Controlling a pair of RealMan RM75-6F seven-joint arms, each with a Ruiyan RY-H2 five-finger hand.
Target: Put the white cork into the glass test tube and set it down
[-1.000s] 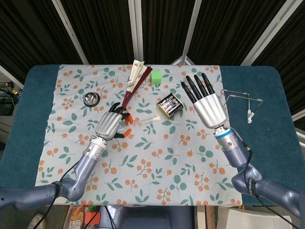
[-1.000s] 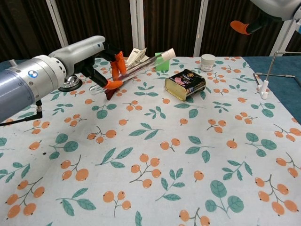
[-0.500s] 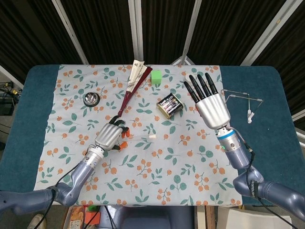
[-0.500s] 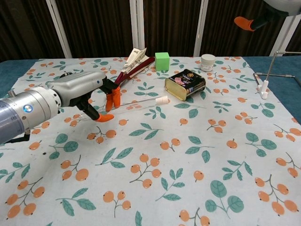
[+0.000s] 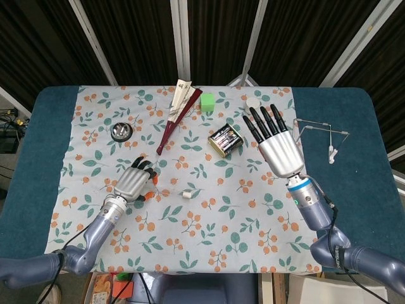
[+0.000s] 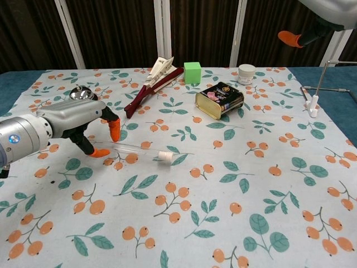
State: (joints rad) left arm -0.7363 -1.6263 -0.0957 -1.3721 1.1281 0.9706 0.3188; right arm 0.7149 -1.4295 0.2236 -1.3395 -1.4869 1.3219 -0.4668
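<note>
Around your work, toward the top of the frame, lie a folded fan (image 5: 174, 117), a green cube (image 5: 207, 102), a tin box (image 5: 226, 139), a small jar (image 6: 246, 73) and a metal call bell at upper left; a wire stand (image 5: 323, 135) sits at right. The test tube (image 6: 131, 148) lies flat on the cloth (image 5: 209, 221) left of center, its cork (image 6: 164, 157) plugged into the right end. Your left hand (image 5: 132, 182) is at the tube's left end, fingers curled (whether they grip it, I cannot tell). Your right hand (image 5: 274, 140) hovers spread flat, holding nothing.

Silver hand (image 5: 279, 151) with black fingers, orange tips, grey-blue arms.
</note>
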